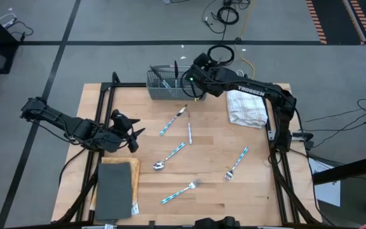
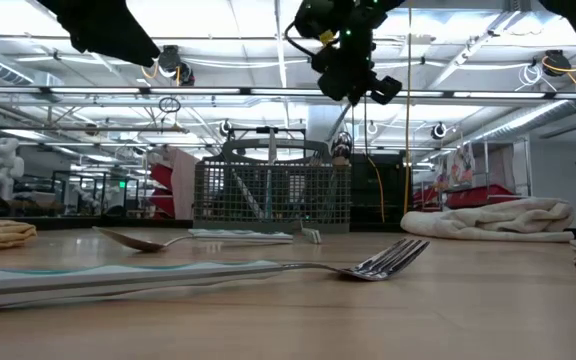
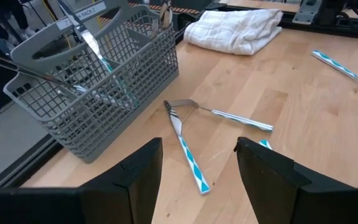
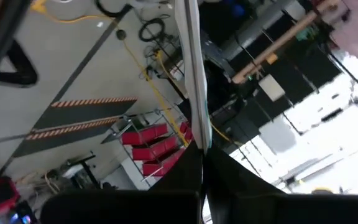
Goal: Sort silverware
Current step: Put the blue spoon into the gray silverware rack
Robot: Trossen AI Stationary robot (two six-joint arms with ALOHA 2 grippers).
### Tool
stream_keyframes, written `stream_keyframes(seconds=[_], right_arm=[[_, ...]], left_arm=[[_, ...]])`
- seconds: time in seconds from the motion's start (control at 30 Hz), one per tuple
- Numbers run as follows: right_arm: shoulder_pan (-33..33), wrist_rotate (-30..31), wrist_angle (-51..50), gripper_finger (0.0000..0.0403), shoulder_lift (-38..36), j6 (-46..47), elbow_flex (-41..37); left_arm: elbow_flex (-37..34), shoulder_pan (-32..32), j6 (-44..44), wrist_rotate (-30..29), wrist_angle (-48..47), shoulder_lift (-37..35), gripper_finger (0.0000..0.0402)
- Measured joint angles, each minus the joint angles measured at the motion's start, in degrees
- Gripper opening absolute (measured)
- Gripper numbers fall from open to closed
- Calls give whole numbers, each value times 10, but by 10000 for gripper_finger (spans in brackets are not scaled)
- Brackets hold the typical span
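Silverware (image 1: 176, 150): five pieces scattered at centre frame on the table (image 1: 215, 184); more stand in the basket (image 1: 162, 84), upper centre.
Right gripper (image 1: 184, 81): above the basket, pinched on one silverware piece (image 4: 191, 74).
Left gripper (image 1: 134, 135): centre left, half open, empty.

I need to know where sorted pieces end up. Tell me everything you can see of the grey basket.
The basket is a grey rectangular caddy of open mesh, plastic by its look, with a slotted carrying handle along its top. It stands upright at the table's far edge, left of the white cloth. Several pieces of silverware already lean inside it. The right gripper hovers at its right end.
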Motion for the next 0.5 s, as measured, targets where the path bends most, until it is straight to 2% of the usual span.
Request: stream_keyframes(seconds=[0.17,0.33,0.5], right_arm=[[-11,-9,-8,0,2,14,0],[-20,-45,-24,0,2,14,0],[-33,-49,-32,0,3,12,0]], left_arm=[[0,0,5,-1,0,0,212],[0,0,1,-1,-17,0,212],[0,0,0,-1,-20,0,212]])
